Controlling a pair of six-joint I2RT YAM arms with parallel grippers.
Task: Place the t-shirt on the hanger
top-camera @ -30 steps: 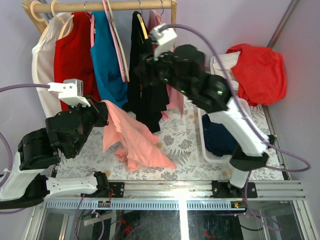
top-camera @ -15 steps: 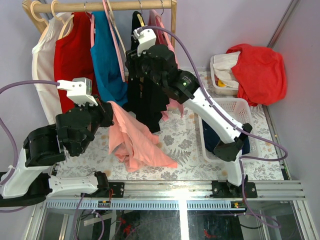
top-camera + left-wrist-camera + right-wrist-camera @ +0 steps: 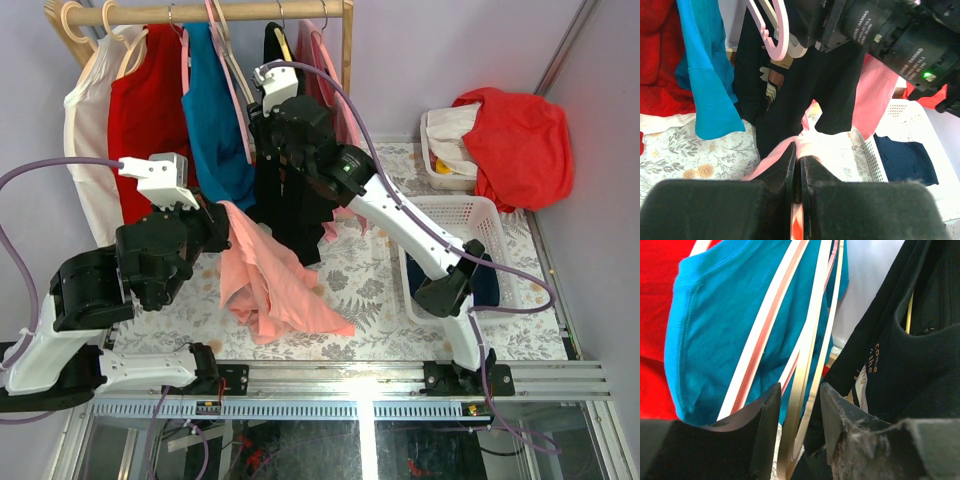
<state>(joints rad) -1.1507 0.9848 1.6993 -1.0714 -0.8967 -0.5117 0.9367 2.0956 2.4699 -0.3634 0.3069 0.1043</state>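
Left gripper [image 3: 799,156]: jaws pressed together on a bunched fold of the salmon t-shirt [image 3: 275,285]. Cloth is pinched right at the fingertips [image 3: 785,167]. The gripper is held up off the desk [image 3: 372,268], and the t-shirt hangs limp from the pinch. Its lower part lies crumpled on the floral desk cover, left of centre, in front of the rack.

Right gripper [image 3: 800,390]: jaws partly apart, reaching into the hanging clothes. The pale cream hanger [image 3: 801,410] runs through the gap between the two fingers [image 3: 765,415]. A thin gap shows on each side, so it is not clamped. Cannot tell if either finger touches it.

The hanger sits between the blue top [image 3: 715,330] on the left and the black garment [image 3: 900,365] on the right. A whitish-pink hanger strip [image 3: 760,330] lies just beside it, against the blue top.

Left wrist view: a thin pink hanger [image 3: 775,30] hangs in front of the black garment, with the right arm's housing just behind.

Top view:
- A wooden rail [image 3: 200,14] carries a white top, a red top [image 3: 150,110], the blue top and the black garment.
- A white basket [image 3: 455,205] on the right of the desk holds navy cloth [image 3: 902,160].
- Behind it, a bright red shirt [image 3: 520,140] is draped over a second bin.
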